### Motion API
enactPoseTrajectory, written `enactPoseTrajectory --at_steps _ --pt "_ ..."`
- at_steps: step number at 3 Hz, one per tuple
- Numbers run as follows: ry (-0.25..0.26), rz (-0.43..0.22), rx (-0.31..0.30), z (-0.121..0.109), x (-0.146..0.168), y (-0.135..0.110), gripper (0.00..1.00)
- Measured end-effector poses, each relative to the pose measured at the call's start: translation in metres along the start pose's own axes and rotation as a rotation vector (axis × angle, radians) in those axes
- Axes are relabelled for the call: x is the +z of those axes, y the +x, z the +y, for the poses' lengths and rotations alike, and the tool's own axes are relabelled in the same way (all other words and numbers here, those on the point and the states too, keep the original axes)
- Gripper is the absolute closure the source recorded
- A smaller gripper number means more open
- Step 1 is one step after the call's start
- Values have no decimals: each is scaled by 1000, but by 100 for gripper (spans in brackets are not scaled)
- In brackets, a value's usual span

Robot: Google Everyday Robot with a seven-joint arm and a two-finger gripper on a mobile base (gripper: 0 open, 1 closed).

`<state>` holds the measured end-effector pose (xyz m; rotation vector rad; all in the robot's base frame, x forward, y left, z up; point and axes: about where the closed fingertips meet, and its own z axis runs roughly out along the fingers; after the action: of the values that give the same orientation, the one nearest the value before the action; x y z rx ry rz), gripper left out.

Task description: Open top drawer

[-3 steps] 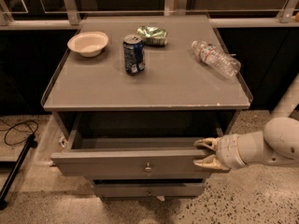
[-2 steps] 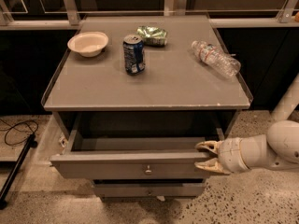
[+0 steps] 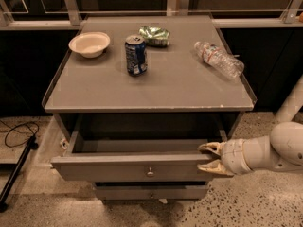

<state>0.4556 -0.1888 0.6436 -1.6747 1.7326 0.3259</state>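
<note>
The top drawer (image 3: 118, 167) stands pulled out, with the gripper (image 3: 209, 158) at its front's right end, jaws spread. The blue soda can (image 3: 136, 56) has a label too small to read.

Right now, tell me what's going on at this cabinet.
A robot arm is working on the top drawer of a grey cabinet. Its gripper is at the right end of the drawer's front panel, at its upper edge. The drawer is already partway out, with its inside showing. On the cabinet's top sit a bowl, a can, a crumpled green bag and a plastic bottle lying on its side.
</note>
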Motion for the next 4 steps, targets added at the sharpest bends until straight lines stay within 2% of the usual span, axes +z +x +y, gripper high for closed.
enactPoseTrajectory --at_steps 2,3,4 --pt "-8 -2 20 1 5 7 11" --pt "-8 -2 20 0 3 4 14" --pt "-26 2 52 16 -1 16 38"
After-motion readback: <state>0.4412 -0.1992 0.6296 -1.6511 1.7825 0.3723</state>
